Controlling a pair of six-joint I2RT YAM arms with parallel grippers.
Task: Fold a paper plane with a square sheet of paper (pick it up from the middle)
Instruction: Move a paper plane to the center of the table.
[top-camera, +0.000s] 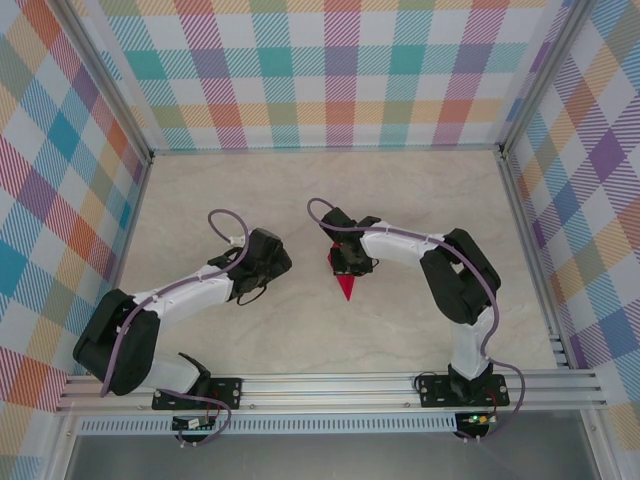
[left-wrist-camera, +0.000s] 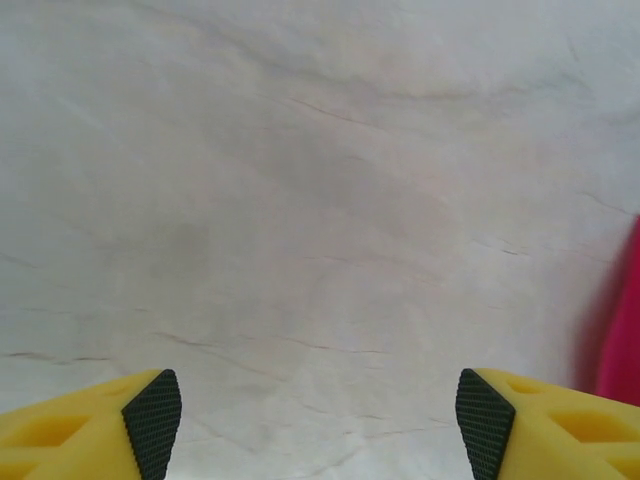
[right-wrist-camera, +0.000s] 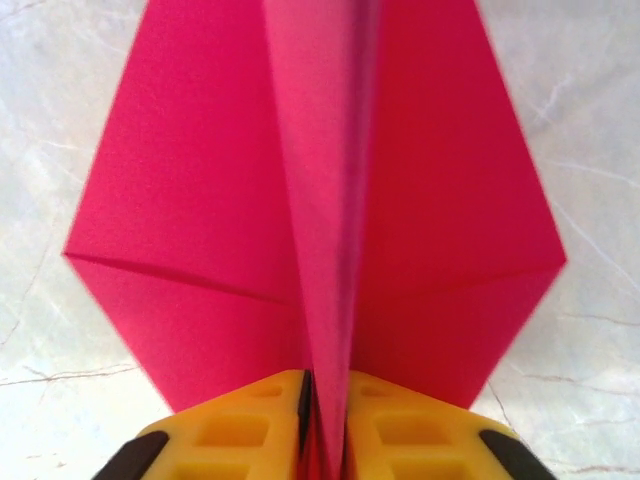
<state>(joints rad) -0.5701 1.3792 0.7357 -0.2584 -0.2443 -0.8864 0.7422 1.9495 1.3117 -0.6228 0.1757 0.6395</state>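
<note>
The paper plane (right-wrist-camera: 200, 220), a magenta-pink folded dart with a raised centre crease, spreads its two wings in front of my right gripper (right-wrist-camera: 325, 430), whose yellow fingers are shut on the crease. From above, the plane (top-camera: 346, 284) points toward the near edge, under the right gripper (top-camera: 348, 262) at mid-table. My left gripper (top-camera: 268, 256) sits to the plane's left, apart from it. Its yellow fingers (left-wrist-camera: 100, 425) stand wide open over bare table, nothing between them. A pink sliver of the plane (left-wrist-camera: 622, 340) shows at that view's right edge.
The table (top-camera: 240, 190) is pale marble-patterned. Checkered walls close it in at the left, back and right. An aluminium rail (top-camera: 330, 388) with both arm bases runs along the near edge.
</note>
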